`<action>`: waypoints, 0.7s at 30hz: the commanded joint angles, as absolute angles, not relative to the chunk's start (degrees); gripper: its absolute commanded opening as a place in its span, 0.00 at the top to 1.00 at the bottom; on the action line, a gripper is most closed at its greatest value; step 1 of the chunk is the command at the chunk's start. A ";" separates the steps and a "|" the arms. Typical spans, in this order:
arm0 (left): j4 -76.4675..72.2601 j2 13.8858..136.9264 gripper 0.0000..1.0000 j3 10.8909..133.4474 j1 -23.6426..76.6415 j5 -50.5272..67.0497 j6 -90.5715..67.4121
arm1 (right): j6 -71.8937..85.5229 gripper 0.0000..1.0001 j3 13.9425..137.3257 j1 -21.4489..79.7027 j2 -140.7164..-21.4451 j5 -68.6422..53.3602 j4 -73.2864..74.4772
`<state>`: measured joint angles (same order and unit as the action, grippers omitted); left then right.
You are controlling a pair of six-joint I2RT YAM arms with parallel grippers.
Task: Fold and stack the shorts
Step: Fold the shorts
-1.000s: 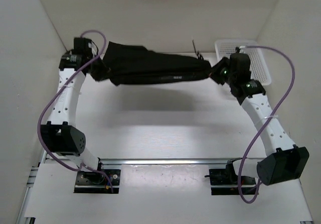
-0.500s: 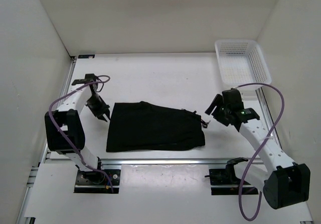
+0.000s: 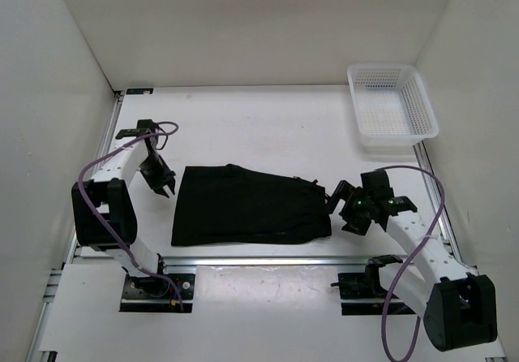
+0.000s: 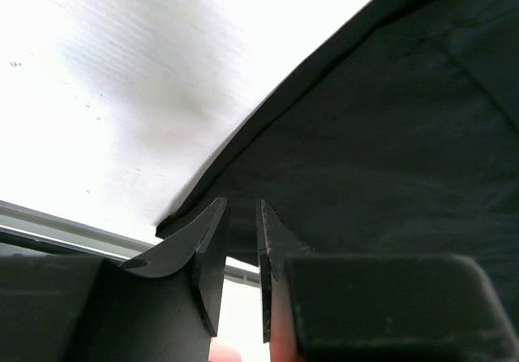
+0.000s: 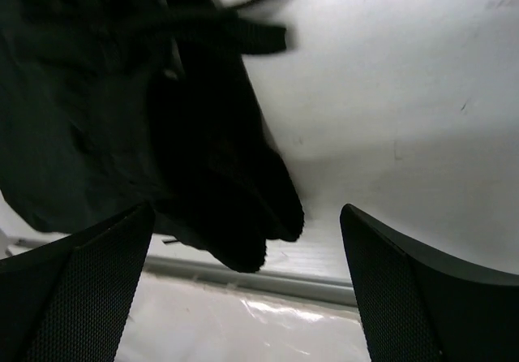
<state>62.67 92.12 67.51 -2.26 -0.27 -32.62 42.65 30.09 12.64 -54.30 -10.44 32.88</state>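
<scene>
Flat, shorts (image 3: 247, 205) between left pincer (image 3: 165, 186), slightly open, right pincer (image 3: 345, 209)

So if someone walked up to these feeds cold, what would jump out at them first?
The black shorts, lying flat on the white table near its front edge, between the two arms. Next, the end effectors flanking them: the left end effector nearly closed at their left edge, the right end effector open by their right end. Last, the white basket in the far right corner.
</scene>
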 commanded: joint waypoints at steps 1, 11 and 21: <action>60.65 88.68 0.68 65.93 -2.29 -0.62 -31.73 | 37.72 0.00 28.92 12.57 -54.73 -17.48 27.96; 60.12 89.30 0.68 64.86 -1.76 -0.62 -31.73 | 34.36 0.00 27.16 14.41 -69.17 -22.94 17.14; 59.06 90.35 0.69 63.11 -1.76 0.53 -31.73 | 41.92 0.78 25.22 14.41 -68.22 -17.24 15.02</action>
